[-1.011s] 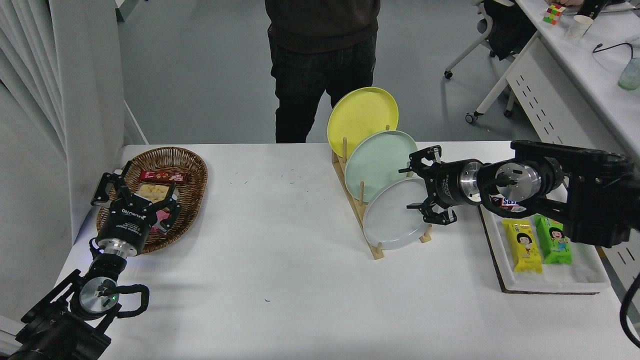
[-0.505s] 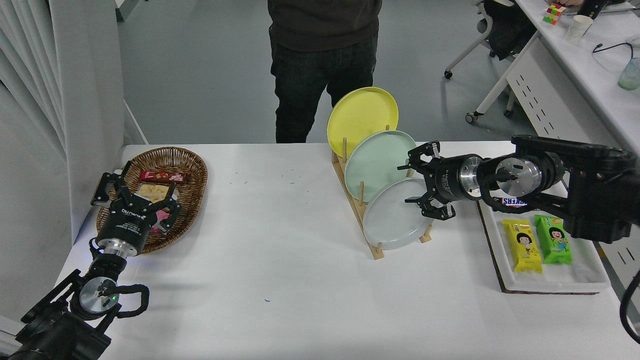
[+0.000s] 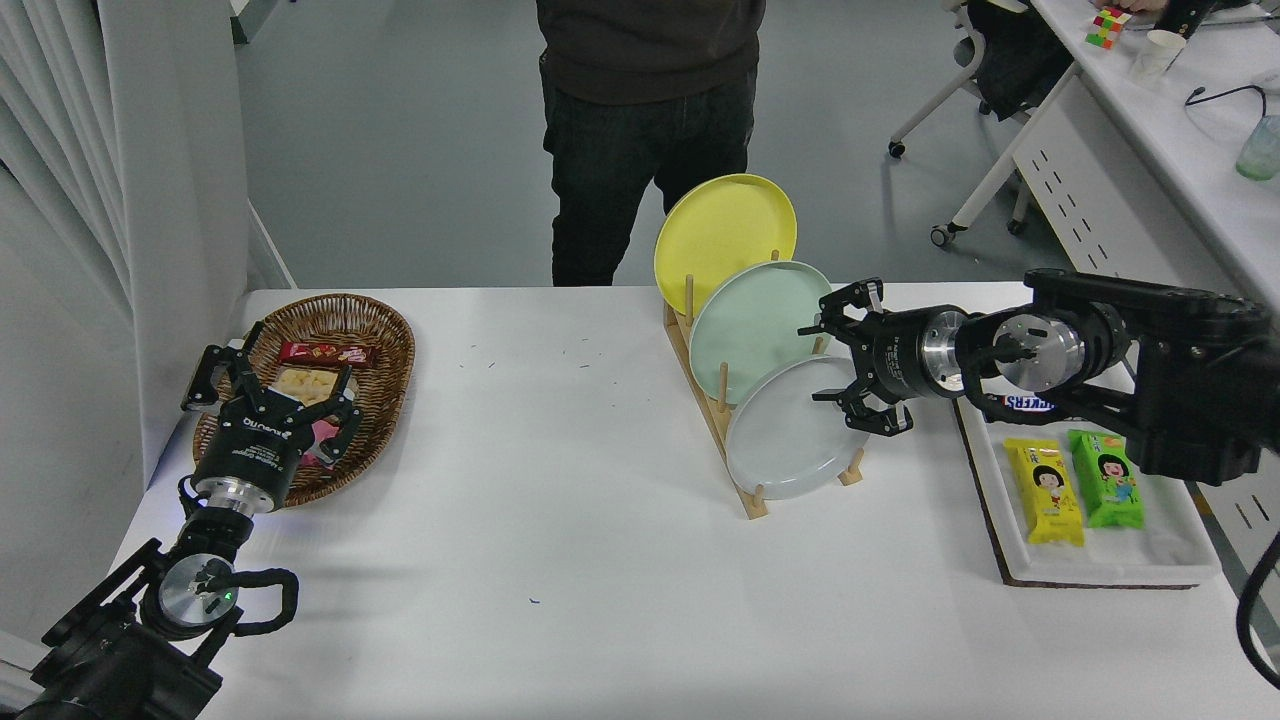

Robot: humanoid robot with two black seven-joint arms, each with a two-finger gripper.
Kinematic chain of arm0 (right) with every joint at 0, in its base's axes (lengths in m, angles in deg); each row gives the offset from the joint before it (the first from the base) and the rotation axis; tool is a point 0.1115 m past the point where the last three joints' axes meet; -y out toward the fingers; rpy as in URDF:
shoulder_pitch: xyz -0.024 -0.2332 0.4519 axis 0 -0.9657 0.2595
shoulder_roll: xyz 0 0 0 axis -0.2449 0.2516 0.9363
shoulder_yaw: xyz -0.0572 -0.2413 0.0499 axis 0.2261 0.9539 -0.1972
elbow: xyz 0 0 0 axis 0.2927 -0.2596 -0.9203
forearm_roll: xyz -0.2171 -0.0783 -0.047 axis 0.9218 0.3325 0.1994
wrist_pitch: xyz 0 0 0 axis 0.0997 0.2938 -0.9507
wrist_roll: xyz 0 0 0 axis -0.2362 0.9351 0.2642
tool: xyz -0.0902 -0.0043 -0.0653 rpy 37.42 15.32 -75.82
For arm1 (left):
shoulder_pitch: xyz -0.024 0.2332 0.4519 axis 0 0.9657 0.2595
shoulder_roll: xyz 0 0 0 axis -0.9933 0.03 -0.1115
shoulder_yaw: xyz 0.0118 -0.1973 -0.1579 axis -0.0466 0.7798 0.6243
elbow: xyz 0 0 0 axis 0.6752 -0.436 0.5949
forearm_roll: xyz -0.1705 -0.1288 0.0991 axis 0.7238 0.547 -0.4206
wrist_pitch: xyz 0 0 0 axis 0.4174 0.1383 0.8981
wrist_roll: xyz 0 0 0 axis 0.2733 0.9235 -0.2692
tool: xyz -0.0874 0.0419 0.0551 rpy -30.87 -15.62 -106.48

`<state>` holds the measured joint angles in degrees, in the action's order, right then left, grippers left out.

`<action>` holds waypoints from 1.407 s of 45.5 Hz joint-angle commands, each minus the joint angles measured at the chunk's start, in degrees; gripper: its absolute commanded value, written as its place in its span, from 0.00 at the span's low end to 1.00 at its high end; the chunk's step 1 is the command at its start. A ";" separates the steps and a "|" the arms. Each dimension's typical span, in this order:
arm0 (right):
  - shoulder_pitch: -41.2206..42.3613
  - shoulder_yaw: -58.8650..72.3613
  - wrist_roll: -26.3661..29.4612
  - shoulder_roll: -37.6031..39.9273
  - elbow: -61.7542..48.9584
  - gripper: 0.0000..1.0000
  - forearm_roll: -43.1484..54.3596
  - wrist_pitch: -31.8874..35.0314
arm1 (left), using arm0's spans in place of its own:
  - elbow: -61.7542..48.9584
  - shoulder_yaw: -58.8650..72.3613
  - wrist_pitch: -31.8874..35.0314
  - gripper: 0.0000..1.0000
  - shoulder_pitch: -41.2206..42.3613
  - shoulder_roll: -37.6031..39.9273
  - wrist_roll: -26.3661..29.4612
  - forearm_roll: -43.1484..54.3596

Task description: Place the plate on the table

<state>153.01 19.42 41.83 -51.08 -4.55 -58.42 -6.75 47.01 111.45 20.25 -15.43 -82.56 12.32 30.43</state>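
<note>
At the lower left of your view, the left arm sits parked, its left gripper [image 3: 268,385] spread open over the near edge of a wicker basket [image 3: 385,375] that holds a few wrapped snacks. To the right of that, the table [image 3: 560,520] stretches white and bare toward the middle. A person [image 3: 648,130] in dark clothes stands at the far side, just behind the table edge.

Right of centre you see a wooden rack [image 3: 735,440] with three plates standing tilted in its slots: the yellow plate [image 3: 720,235] farthest back, the mint green plate [image 3: 752,325] in the middle, and the plate [image 3: 790,435], pale grey, nearest you, still in the rack.

Beyond it, the right gripper [image 3: 845,365] reaches in from the right with its fingers wide apart, gripping nothing; the lower fingertips overlap the grey plate's upper right rim, though you cannot tell if they touch it. Farthest right, a white tray [image 3: 1110,560] carries a yellow and a green snack bar, partly under the right arm.
</note>
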 commanded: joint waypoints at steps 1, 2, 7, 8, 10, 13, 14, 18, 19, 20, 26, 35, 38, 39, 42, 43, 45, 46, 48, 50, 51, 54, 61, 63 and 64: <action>-0.11 -0.67 -0.05 -0.21 -0.28 0.60 0.03 0.12 | 0.00 0.00 0.00 0.98 0.00 0.00 -0.06 0.01; -0.11 -0.67 -0.05 -0.21 -0.28 0.59 0.03 0.12 | 0.00 0.00 0.00 0.98 0.00 0.00 -0.06 0.01; -0.10 -1.37 -0.05 -0.13 0.16 0.58 -0.14 0.29 | 0.00 0.00 0.00 0.98 0.00 0.00 -0.06 0.01; -0.19 -1.64 -0.05 -0.13 0.25 0.58 -0.23 0.47 | 0.00 0.00 0.00 0.98 0.00 0.00 0.03 0.01; -0.28 -1.99 -0.05 -0.13 0.25 0.56 -0.32 1.25 | 0.00 0.00 0.00 0.98 0.00 0.00 0.03 0.01; -0.54 -1.90 -0.05 -0.13 0.25 0.52 -0.67 2.57 | 0.00 0.00 0.00 0.98 0.00 0.00 -0.06 0.01; -0.72 -1.99 -0.05 -0.13 0.25 0.50 -0.67 2.84 | 0.00 0.00 0.00 0.98 0.00 0.00 -0.06 0.01; -0.90 -1.99 -0.05 -0.13 0.25 0.48 -0.76 2.93 | 0.00 0.00 0.00 0.98 0.00 0.00 -0.06 0.01; -0.98 -1.99 -0.05 -0.13 0.25 0.48 -0.76 2.93 | 0.00 0.00 0.00 0.98 0.00 0.00 -0.06 0.01; -0.98 -1.99 -0.05 -0.13 0.25 0.48 -0.76 2.84 | 0.00 0.00 0.00 0.98 0.00 0.00 0.03 0.01; -0.90 -1.99 0.12 -0.04 0.25 0.47 -0.50 3.02 | 0.00 0.00 0.00 0.98 0.00 0.00 0.03 0.01; -0.90 -1.99 0.21 -0.04 0.07 0.46 0.12 2.93 | 0.00 0.00 0.00 0.98 0.00 0.00 -0.06 0.01; -0.98 -1.99 0.21 -0.04 0.07 0.45 0.12 2.84 | 0.00 0.00 0.00 0.98 0.00 0.00 -0.06 0.01; -1.07 -1.99 0.21 -0.13 0.07 0.44 0.12 2.75 | 0.00 0.00 0.00 0.98 0.00 0.00 -0.06 0.01; -1.07 -1.99 0.30 -0.13 -0.02 0.42 0.03 2.75 | 0.00 0.00 0.00 0.98 0.00 0.00 0.03 0.01; -0.98 -2.08 0.21 -0.13 -0.02 0.39 -0.05 2.67 | 0.00 0.00 0.00 0.98 0.00 0.00 -0.06 0.01; -0.98 -1.99 0.21 -0.13 -0.02 0.36 -0.14 2.67 | 0.00 0.00 0.00 0.98 0.00 0.00 0.03 0.01; -0.98 -1.99 0.21 -0.13 -0.02 0.36 -0.14 2.75 | 0.00 0.00 0.00 0.98 0.00 0.00 0.03 0.01; -1.07 -2.08 0.21 -0.13 -0.02 0.37 -0.14 2.84 | 0.00 0.00 0.00 0.98 0.00 0.00 0.03 0.01; -0.98 -2.08 0.21 -0.13 -0.02 0.36 -0.14 2.75 | 0.00 0.00 0.00 0.98 0.00 0.00 0.03 0.01; -0.98 -1.99 0.21 -0.13 -0.02 0.34 -0.14 2.75 | 0.00 0.00 0.00 0.98 0.00 0.00 -0.06 0.01; -1.07 -2.08 0.21 -0.13 -0.10 0.34 -0.14 2.58 | 0.00 0.00 0.00 0.98 0.00 0.00 -0.06 0.01; -0.98 -2.08 0.21 -0.13 -0.10 0.34 -0.14 2.58 | 0.00 0.00 0.00 0.98 0.00 0.00 0.03 -0.08; -0.98 -2.08 0.21 -0.13 -0.10 0.34 -0.05 2.58 | 0.00 0.00 0.00 0.98 0.00 0.00 -0.06 0.01; -0.98 -2.08 0.21 -0.13 -0.10 0.34 -0.14 2.49 | 0.00 0.00 0.00 0.98 0.00 0.00 0.03 0.01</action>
<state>152.00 17.36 42.03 -51.20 -4.61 -58.54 -4.11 47.01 111.45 20.25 -15.43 -82.56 12.31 30.44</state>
